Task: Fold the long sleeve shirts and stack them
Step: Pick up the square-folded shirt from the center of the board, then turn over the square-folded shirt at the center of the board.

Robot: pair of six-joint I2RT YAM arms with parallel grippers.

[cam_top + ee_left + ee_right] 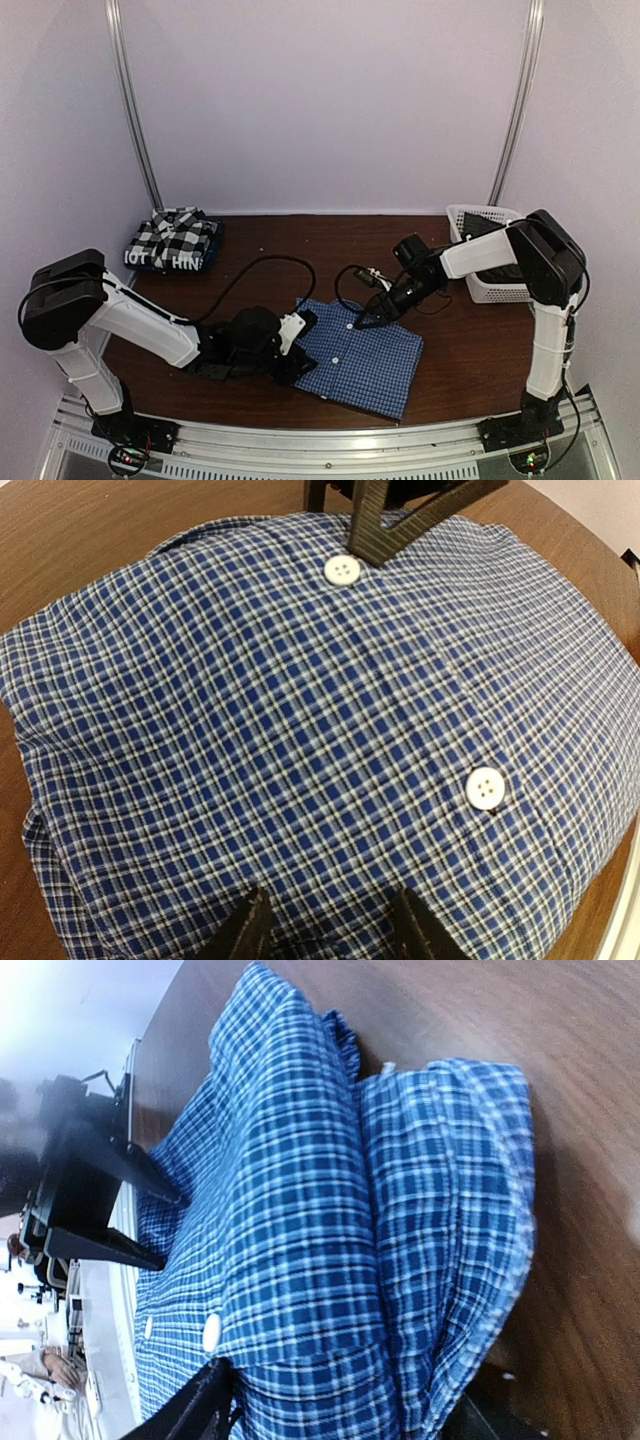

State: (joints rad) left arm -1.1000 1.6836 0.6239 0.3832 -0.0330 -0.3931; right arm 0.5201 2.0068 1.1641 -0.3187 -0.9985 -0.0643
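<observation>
A folded blue fine-check shirt (365,365) with white buttons lies on the brown table near the front. My left gripper (303,335) is at its left edge. In the left wrist view, the gripper (335,910) is part open at the edge of the shirt (300,710), with the cloth filling the gap between its jaws. My right gripper (362,320) is at the shirt's far collar end. Its jaws stand wide either side of the bunched cloth (400,1220), and the gripper (335,1410) is open. At the back left, a black-and-white plaid shirt (178,232) lies folded on a navy one with white letters (165,262).
A white plastic basket (478,218) holding something dark stands at the back right. A black cable (262,262) loops across the table behind the blue shirt. The right arm's fingers (400,525) show at the top of the left wrist view.
</observation>
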